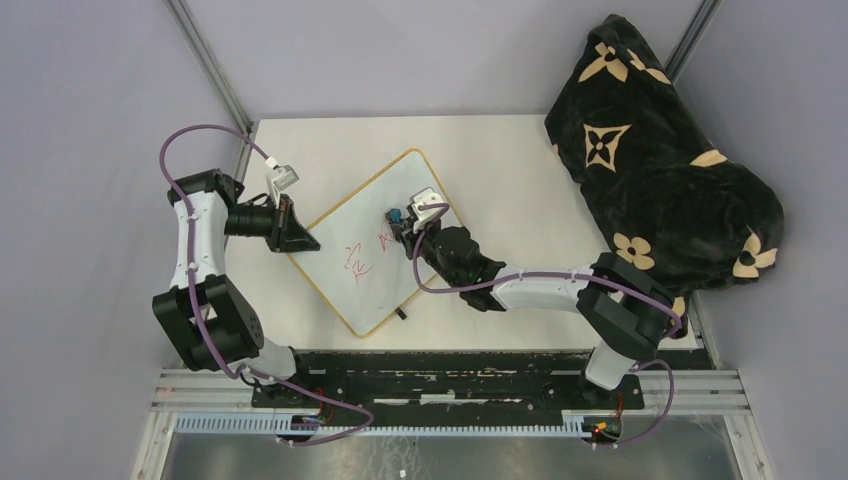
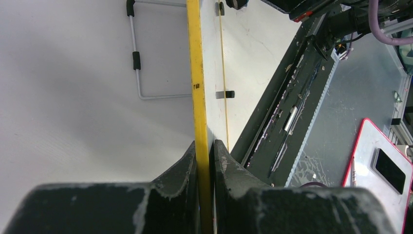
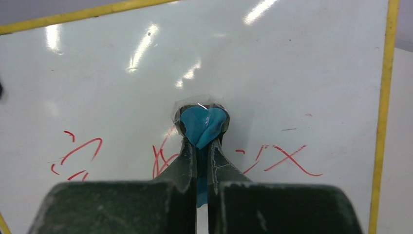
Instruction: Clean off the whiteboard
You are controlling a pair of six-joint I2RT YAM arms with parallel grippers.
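Observation:
The whiteboard (image 1: 360, 210) is held up cornerwise over the table, white with a yellow frame, red scribbles (image 1: 358, 262) across its near half. My left gripper (image 1: 300, 238) is shut on the board's left edge; in the left wrist view its fingers (image 2: 185, 165) pinch the yellow frame (image 2: 195, 73) edge-on. My right gripper (image 1: 398, 222) is over the board's middle, shut on a small blue wad (image 3: 203, 124) that touches the white surface (image 3: 272, 63). Red marks (image 3: 287, 158) lie on both sides of the right gripper (image 3: 202, 144).
A black blanket with tan flower prints (image 1: 660, 160) is heaped at the table's (image 1: 520, 170) right side. A black rail (image 1: 450, 365) runs along the near edge. A grey wire bracket (image 2: 139, 63) shows beside the board's frame.

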